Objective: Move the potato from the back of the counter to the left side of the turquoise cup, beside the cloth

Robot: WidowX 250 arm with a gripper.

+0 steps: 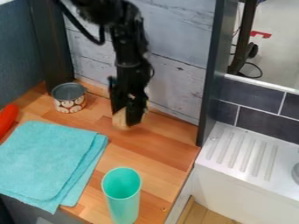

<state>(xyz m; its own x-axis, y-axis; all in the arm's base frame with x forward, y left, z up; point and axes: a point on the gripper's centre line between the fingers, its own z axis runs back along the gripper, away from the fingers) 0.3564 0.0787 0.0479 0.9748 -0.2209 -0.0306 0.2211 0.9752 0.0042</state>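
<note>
Gripper (pixel 128 117), black, meets a pale tan object (pixel 119 120) near the back edge of the brown wooden counter (pixel 161 144). Jaw opening: about half. Hold: cannot tell.

"What's behind the tabletop (pixel 154 148)?"

"A wall (pixel 181 28) of whitish planks with dark seams, between two dark posts: one left (pixel 48 35), one right (pixel 211 65)."

"And the tabletop itself?"

"Warm brown wood in strips. A blue-grey panel (pixel 17 48) stands along its left side."

"Right of it?"

"A white drainboard (pixel 239 154) with parallel ridges, under dark tiles (pixel 251 94) with pale grout. Above those, a grey floor (pixel 277 54) shows beyond."

"Lower down?"

"Pale wooden boards (pixel 201 214), beside the white unit (pixel 225 192)."
</note>
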